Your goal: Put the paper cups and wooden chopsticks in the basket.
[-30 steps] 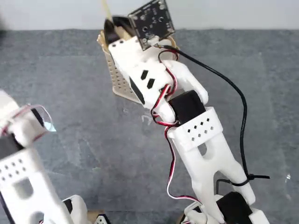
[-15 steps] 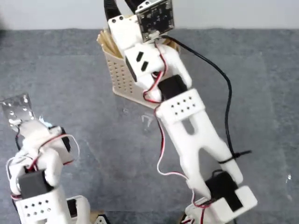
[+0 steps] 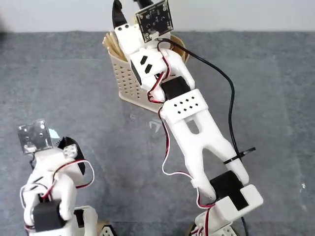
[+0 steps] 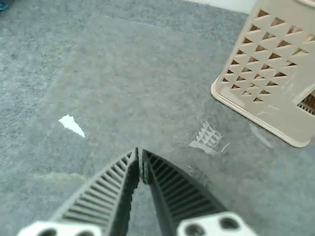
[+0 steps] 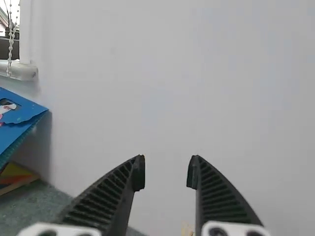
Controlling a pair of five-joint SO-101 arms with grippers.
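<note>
Grey felt-like tabletop, white wall (image 5: 197,73) behind. Near the far edge, left of middle, the basket (image 3: 129,81) is set. The chopsticks (image 3: 112,43) are stood upright in its left corner, propped by the walls. A tan rim at its right side is taken for a paper cup (image 3: 182,48), mostly hidden by the arm. With these inside, the task is judged near its end. High over the basket the right gripper (image 3: 129,7) is held, aimed at the wall, jaws spread with nothing between. This is probably for clearance above the rim. By the near left corner the left gripper (image 4: 139,156) is parked low, jaws pressed together on nothing, judged kept out of the way. Two white scraps are noted on the felt just beyond it.
</note>
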